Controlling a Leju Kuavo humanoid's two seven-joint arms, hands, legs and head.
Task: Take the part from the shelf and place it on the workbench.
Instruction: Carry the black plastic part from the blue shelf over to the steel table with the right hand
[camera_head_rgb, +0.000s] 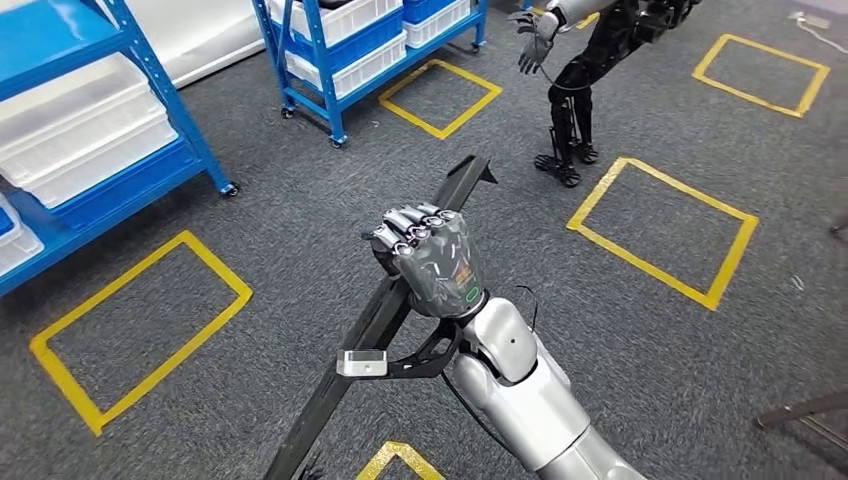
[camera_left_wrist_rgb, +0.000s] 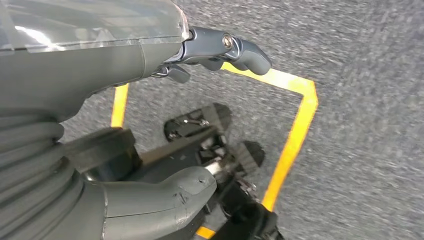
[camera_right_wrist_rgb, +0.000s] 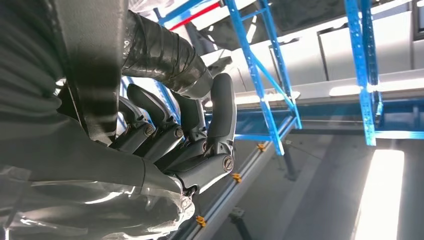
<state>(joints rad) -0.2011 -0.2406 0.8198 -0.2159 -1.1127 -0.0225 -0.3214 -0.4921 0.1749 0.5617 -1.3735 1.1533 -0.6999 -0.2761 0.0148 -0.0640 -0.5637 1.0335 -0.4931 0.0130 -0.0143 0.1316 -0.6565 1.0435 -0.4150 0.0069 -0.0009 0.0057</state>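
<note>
The right hand (camera_head_rgb: 428, 255) is raised in front of the robot at the middle of the head view, its fingers (camera_head_rgb: 415, 226) wrapped tight around a long black part (camera_head_rgb: 372, 322). The part is a slim dark bar that runs slantwise through the fist, from about 7 o'clock near the lower edge up to about 1 o'clock, where its forked tip (camera_head_rgb: 473, 175) stands over the carpet. In the right wrist view the same hand (camera_right_wrist_rgb: 165, 135) has its dark fingers (camera_right_wrist_rgb: 220, 110) curled over the part (camera_right_wrist_rgb: 87, 60), so this hand grips the part firmly. The left hand (camera_left_wrist_rgb: 150, 125) hangs over the floor; its thumb and fingers are apart with nothing between them, so it is open and idle.

Outward from the fist, at 9 to 10 o'clock, a blue shelf (camera_head_rgb: 150, 70) holds stacked white bins (camera_head_rgb: 80, 140); what lies inside them cannot be made out. At 11 to 12 o'clock a second blue shelf (camera_head_rgb: 320, 60) on castors carries more white bins (camera_head_rgb: 345, 65) and blue ones, their contents also hidden. At 1 o'clock stands another robot (camera_head_rgb: 580, 70), dark-legged, one hand hanging. Yellow tape squares (camera_head_rgb: 140, 330) mark the grey carpet (camera_head_rgb: 300, 180) all round. A small green mark shows on the back of the right wrist; no writing on it can be read.
</note>
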